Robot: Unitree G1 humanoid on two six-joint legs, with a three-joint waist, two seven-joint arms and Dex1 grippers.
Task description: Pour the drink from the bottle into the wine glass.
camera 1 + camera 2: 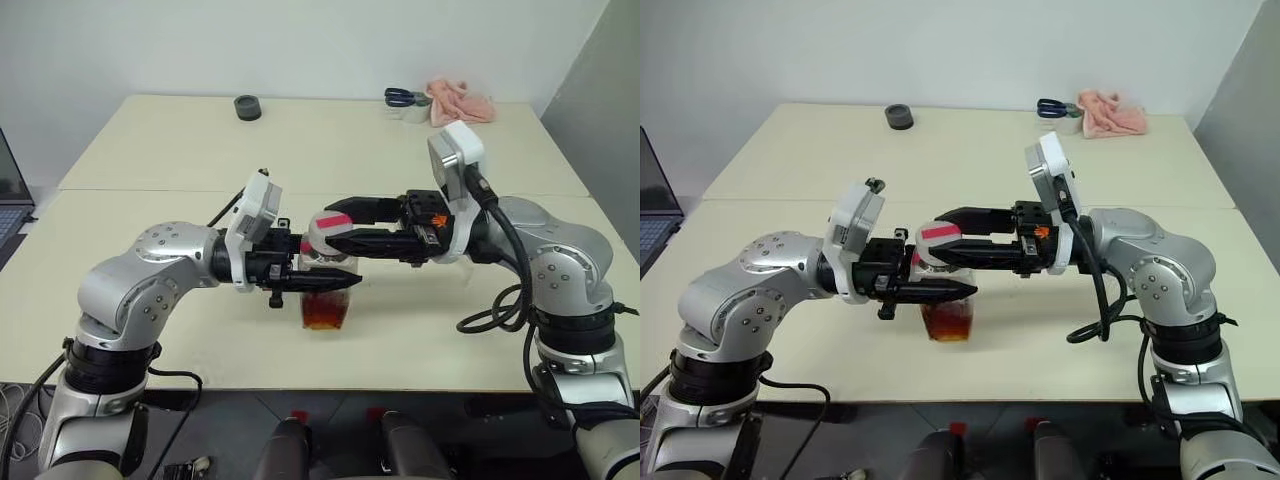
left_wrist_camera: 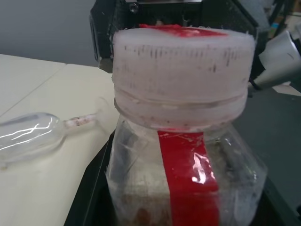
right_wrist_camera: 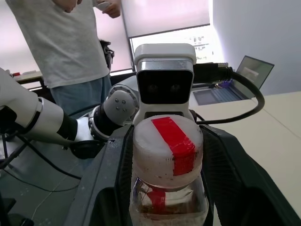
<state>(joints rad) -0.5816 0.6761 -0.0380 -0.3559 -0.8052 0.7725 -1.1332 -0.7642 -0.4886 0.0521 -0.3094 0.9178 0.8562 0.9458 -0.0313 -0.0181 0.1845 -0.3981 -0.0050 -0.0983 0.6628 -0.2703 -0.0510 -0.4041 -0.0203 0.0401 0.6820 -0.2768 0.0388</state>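
Note:
The bottle [image 1: 326,296] is clear with a red label strip and a wide white cap [image 3: 167,146] crossed by a red stripe. It stands upright in front of me, well above the table [image 1: 200,150]. The amber drink [image 1: 325,315] fills its lower part. My left gripper [image 1: 338,281] reaches in from the left, level, shut on the bottle's body below the cap. My right gripper [image 1: 336,228] comes from the right, its fingers [image 3: 225,174] closed on either side of the cap. The wine glass [image 2: 33,134] shows beyond the bottle, looking as if it lies on its side on the table.
At the table's far edge are a black round object [image 1: 247,107], blue-handled scissors [image 1: 403,96] in a cup and a pink cloth [image 1: 460,100]. A laptop [image 1: 10,200] sits at the left edge. A person [image 3: 61,42] stands off to the left side.

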